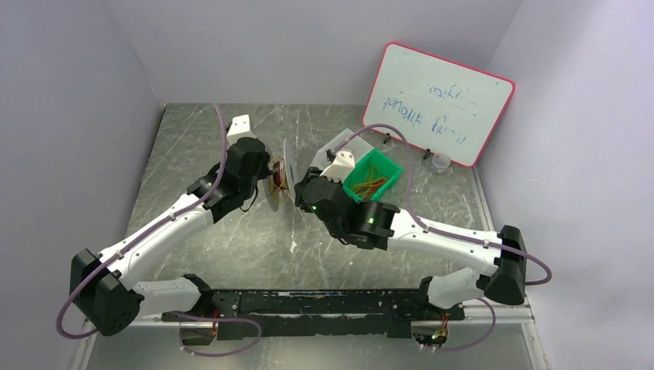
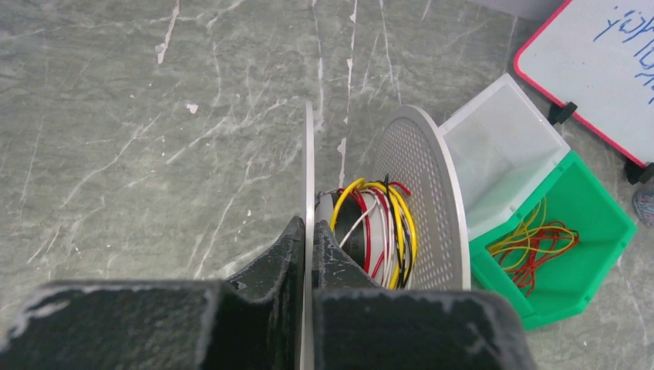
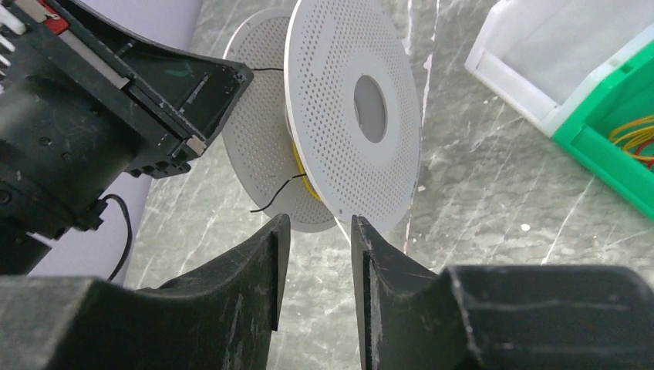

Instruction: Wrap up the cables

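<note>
Step in hand looked like laying the next turn onto the spool (image 3: 355, 116). It stood on edge at centre frame in the top view. The left tool (image 2: 308, 254) was clenched on the rim of its left-hand flange, and the right tool (image 3: 318, 231) was released and empty just below the other flange's lower edge. To do it well, I'd have held the left clamp rigid so the spool couldn't twist. Then put the right tool on the black loose end (image 3: 274, 196) poking out between the flanges at lower centre of the right wrist view, pinch it near the hub, and feed it in under light tension so the limp wire didn't spring off or snag a perforation. Counts, big to small:
- one tabletop (image 1: 231, 254)
- one whiteboard (image 1: 439, 104), upper right
- one spool with two perforated flanges
- two bins right of the spool, touching: one clear bin (image 2: 501, 146), one green bin (image 2: 609, 223)
- two tools
- one small clear cup (image 1: 440, 162) below the whiteboard

As for the cables, there was one wound bundle (image 2: 378, 223) on the hub (yellow, red, black, white). One loose tangle (image 2: 536, 247) of yellow and red lay in the green bin. Strands were too tangled to count.
</note>
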`<control>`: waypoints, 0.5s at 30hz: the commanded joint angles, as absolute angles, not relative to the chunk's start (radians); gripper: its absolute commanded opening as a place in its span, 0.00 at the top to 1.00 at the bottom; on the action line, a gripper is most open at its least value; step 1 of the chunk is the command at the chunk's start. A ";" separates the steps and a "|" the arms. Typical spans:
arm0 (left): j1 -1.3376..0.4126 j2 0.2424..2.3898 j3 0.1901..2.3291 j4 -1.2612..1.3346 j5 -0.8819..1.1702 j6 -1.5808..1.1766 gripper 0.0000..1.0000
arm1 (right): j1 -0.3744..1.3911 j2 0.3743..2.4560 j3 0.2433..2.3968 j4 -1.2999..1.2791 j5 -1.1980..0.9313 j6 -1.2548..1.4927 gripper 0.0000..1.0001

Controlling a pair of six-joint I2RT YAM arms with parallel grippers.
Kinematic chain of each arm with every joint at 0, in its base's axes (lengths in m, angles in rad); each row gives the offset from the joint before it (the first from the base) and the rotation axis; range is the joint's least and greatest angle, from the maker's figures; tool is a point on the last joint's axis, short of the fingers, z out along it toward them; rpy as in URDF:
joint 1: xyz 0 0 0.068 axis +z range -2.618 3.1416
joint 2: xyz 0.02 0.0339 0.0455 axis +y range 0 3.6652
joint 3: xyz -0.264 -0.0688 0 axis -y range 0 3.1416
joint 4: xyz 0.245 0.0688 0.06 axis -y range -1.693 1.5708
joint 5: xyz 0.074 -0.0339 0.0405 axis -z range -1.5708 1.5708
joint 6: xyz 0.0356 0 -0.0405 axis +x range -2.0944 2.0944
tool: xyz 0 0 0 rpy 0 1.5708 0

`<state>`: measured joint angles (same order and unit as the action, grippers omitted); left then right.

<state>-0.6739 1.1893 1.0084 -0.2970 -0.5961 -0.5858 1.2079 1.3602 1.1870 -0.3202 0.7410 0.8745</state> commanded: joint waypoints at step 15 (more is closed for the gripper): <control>-0.486 1.189 1.226 -0.257 -0.254 -0.552 0.93 | 1.075 1.076 1.010 -0.284 0.668 0.625 0.55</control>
<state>-0.5335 1.2156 1.1721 -0.3264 -0.3756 -0.5533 1.1183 1.1236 1.0386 -0.2890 0.7288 0.6788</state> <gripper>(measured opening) 0.072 0.438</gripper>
